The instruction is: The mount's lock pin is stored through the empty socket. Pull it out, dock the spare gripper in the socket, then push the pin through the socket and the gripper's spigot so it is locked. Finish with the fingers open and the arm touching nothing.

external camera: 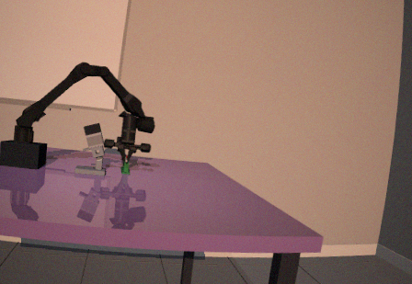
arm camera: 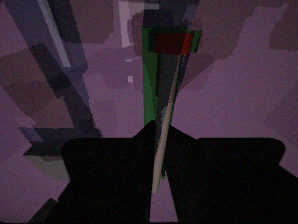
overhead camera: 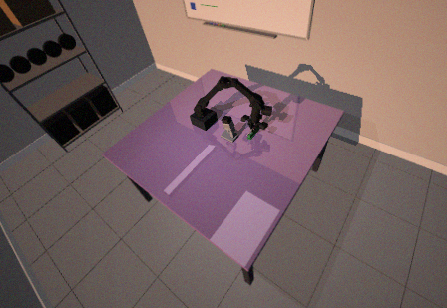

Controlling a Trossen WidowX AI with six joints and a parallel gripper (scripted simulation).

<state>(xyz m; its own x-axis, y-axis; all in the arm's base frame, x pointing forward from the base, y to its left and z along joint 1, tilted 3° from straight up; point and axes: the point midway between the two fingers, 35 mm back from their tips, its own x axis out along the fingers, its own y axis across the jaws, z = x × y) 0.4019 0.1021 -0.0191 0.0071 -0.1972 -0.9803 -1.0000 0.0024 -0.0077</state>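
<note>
The tool (external camera: 125, 160) points straight down at the purple surface (external camera: 221, 196), and its fingers are squeezed almost shut on something thin. In the wrist view that looks like the pale lock pin (arm camera: 165, 125) with its red cap (arm camera: 172, 43), running long and straight away from the fingers, with a green piece (arm camera: 149, 85) beside it. The grey mount (external camera: 94, 152) stands just beside the tool, toward the arm's base. I think the pin must next slide out along its own long line, so the pull should follow that line and not go sideways.
</note>
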